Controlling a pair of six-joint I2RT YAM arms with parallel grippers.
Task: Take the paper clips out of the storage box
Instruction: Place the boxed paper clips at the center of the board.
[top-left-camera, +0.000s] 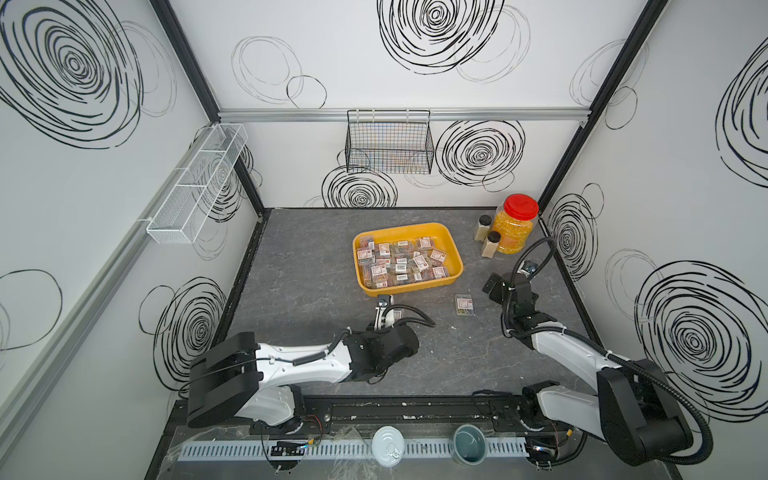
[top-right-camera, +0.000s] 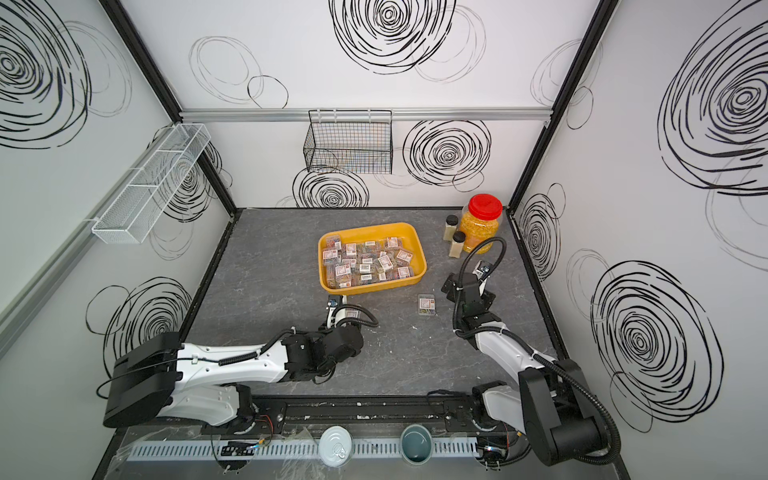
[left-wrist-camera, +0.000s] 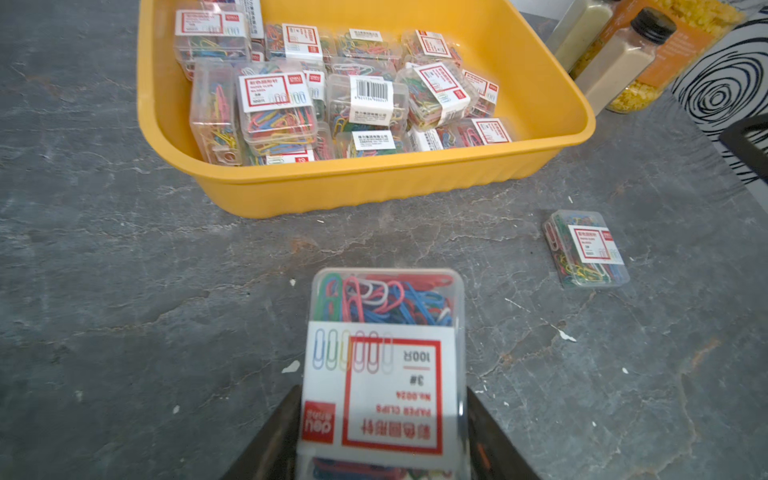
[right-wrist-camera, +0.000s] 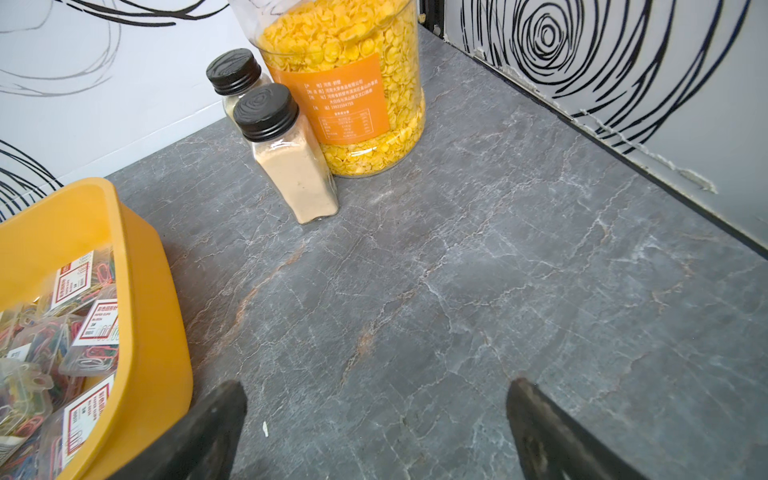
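**One case held, one out**

Top views: grey marbled tabletop (top-left-camera: 316, 365), white walls (top-left-camera: 332, 137) with black scribbled rings. Mid-table, the storage box (top-left-camera: 411, 287) is heaped with paper clips (top-left-camera: 403, 259); a loose case (top-left-camera: 464, 304) lies near it.

Left wrist: left gripper (left-wrist-camera: 382, 399) clamps the held case (left-wrist-camera: 384, 332), labelled "PAPER CLIPS", "100R", "3#".

Right wrist: right gripper (right-wrist-camera: 376, 386) wide open, empty, beside the box.

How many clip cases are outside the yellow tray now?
2. A loose case lies on the table beside the tray; a second case is clamped in the left gripper. The left arm may hide more.
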